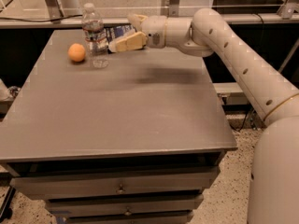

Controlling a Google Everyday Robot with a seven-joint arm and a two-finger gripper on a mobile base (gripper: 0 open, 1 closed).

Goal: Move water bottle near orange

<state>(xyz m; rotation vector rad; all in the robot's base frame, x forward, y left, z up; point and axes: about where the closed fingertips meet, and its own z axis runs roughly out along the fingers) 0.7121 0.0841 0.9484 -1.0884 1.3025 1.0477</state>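
The water bottle (95, 36), clear with a white cap and a dark label band, stands upright on the grey table (121, 106) near its far left corner. The orange (76, 52) sits on the table just left of it, a small gap between them. My gripper (121, 31) is to the right of the bottle, a short way off and above the table. It is open and empty, with one cream finger (127, 43) low and the other higher behind it.
A dark blue snack bag (119, 31) lies at the table's far edge, behind the gripper. A metal rail and posts run behind the table. The table has drawers (121, 189) at the front. My arm (233, 50) spans the right side.
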